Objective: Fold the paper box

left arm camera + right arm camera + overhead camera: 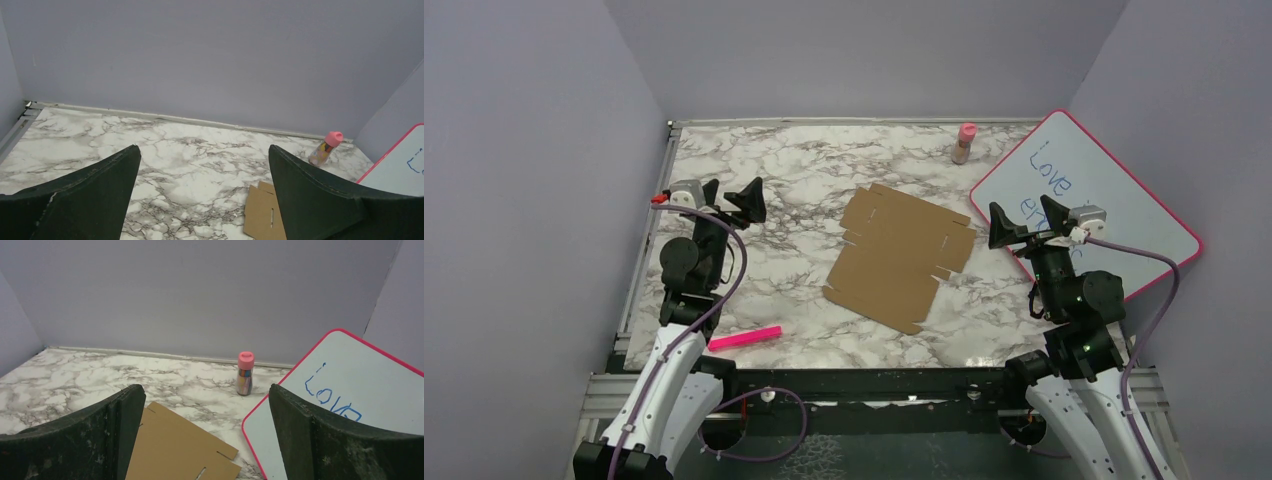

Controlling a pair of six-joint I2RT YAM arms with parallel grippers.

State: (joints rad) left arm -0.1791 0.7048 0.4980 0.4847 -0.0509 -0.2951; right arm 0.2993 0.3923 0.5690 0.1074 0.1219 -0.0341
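Between the two grippers, lower than both and flat on the marble table point(784, 180), lay the paper box point(902, 258), fully unfolded with no flap raised. It sat to the right of the left gripper point(732, 196) and well apart from it. The right gripper point(1024, 220) hung just beside the box's far right corner. Both grippers were spread wide and held nothing, fingers aimed toward the back wall above the tabletop.

Folding had apparently not begun, so the step in hand looked like the first approach. To do it well, the right gripper, being nearer, would probably come down on an outer flap. It would slip one finger under the thin edge rather than press straight down, since flat card offers little to pinch. The left gripper could pin the middle panel so the sheet would not skate on the smooth marble. Lifting along a scored crease should keep the fold square.

The box's long axis ran from the arms' side toward the back wall, leaning rightward as it went. Its far end pointed roughly at the pink-capped bottle point(965, 143), ahead of the right gripper beside the whiteboard point(1124, 210).
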